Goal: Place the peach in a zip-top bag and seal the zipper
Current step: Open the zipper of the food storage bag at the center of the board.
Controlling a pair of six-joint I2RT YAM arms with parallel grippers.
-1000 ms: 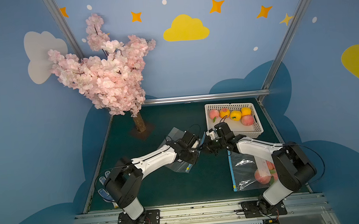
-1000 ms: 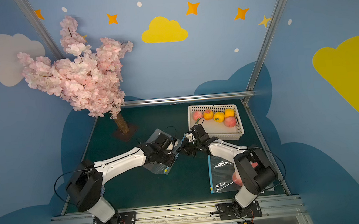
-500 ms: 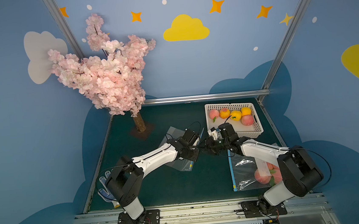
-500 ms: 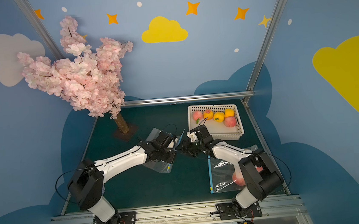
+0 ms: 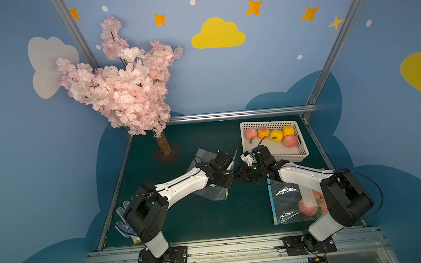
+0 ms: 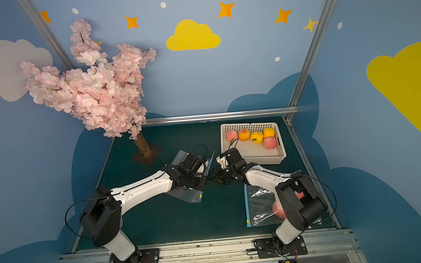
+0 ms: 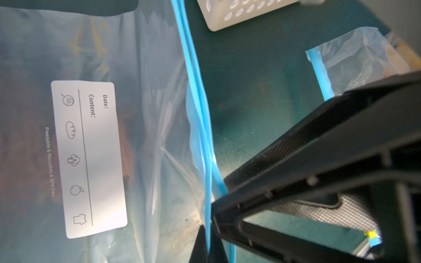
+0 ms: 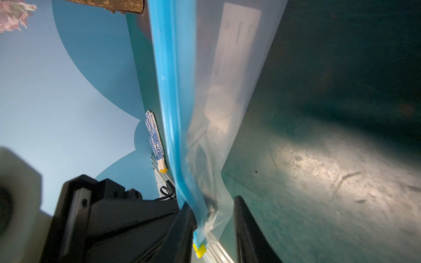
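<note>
— What's that bag [image 7: 159,113] like?
— Thin, clear, crinkly plastic with a blue zipper strip [image 7: 198,102]. Its white label [image 7: 88,157] reads "Date:", "Content:"; beside it, "Freezable & Reusable & BPA free".
— The jaws?
— The left jaws clamp the strip; the right jaws stand apart, the bag's corner between them. A round pink peach [image 5: 290,141] sits in the white holed basket [image 5: 292,157] nearby.

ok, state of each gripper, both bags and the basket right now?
lifted zip-top bag: zipper strip raised, seal unclear
left gripper: shut on that strip
right gripper: open, jaws astride the strip
second zip-top bag: flat on table, peaches inside
white basket: five fruits inside
</note>
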